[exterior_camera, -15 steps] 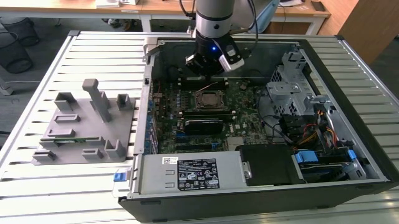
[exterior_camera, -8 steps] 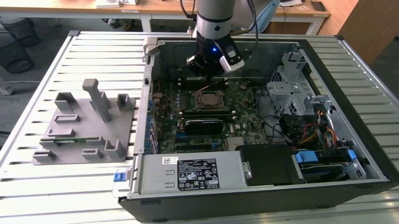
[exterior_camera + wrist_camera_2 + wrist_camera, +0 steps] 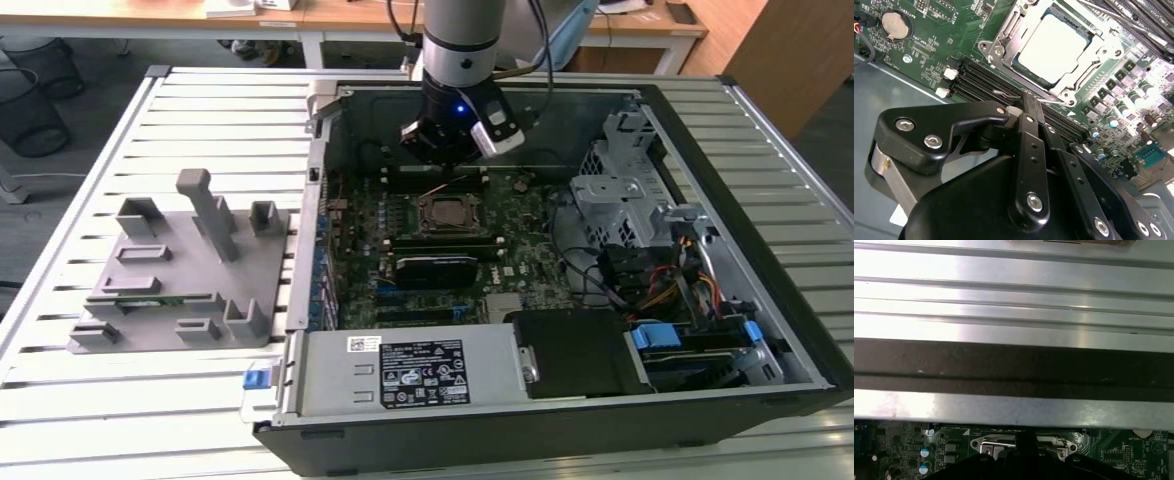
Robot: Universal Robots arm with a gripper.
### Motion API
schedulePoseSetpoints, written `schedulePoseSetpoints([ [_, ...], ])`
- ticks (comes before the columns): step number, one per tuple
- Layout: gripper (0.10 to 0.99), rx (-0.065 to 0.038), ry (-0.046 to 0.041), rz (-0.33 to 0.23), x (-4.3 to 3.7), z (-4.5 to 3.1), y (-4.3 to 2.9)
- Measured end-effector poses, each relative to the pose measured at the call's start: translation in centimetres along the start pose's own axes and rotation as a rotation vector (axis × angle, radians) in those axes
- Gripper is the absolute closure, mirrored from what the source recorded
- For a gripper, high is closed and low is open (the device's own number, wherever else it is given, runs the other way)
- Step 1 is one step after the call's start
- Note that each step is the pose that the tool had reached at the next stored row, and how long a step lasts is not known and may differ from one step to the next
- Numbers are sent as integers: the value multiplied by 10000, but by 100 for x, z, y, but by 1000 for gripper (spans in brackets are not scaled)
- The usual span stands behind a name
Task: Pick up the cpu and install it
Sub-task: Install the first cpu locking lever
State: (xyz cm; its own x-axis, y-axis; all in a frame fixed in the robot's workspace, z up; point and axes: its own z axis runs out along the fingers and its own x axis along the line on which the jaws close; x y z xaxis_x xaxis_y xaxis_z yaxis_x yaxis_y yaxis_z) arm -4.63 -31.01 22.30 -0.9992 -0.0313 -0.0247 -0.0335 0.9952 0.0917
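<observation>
The cpu [image 3: 1054, 45] lies flat in its socket on the green motherboard [image 3: 929, 50], its silver top showing inside the metal retention frame [image 3: 1004, 35]. In the exterior view the socket with the cpu [image 3: 443, 212] is in the middle of the open computer case, and my gripper [image 3: 447, 165] hangs just behind it, above the board. The black fingers [image 3: 1026, 130] meet at their tips, so my gripper [image 3: 1027, 102] is shut, with nothing visible between them. The tips hover beside the socket's edge, close to a thin wire lever [image 3: 1004, 93]. In the first wrist view my gripper [image 3: 1026, 440] is over the frame [image 3: 989, 446].
The case walls [image 3: 314, 200] ring the board. A power supply [image 3: 400, 375] fills the near side, and a drive cage [image 3: 627, 190] with cables is at the exterior view's right. A black block [image 3: 434, 268] sits in front of the socket. A grey plastic fixture [image 3: 187, 270] stands on the slatted table at the left.
</observation>
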Motion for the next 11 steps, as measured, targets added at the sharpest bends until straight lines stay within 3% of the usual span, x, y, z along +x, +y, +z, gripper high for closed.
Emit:
schedulePoseSetpoints([
  [11, 980, 2, 0, -3, -30, 25, 21],
])
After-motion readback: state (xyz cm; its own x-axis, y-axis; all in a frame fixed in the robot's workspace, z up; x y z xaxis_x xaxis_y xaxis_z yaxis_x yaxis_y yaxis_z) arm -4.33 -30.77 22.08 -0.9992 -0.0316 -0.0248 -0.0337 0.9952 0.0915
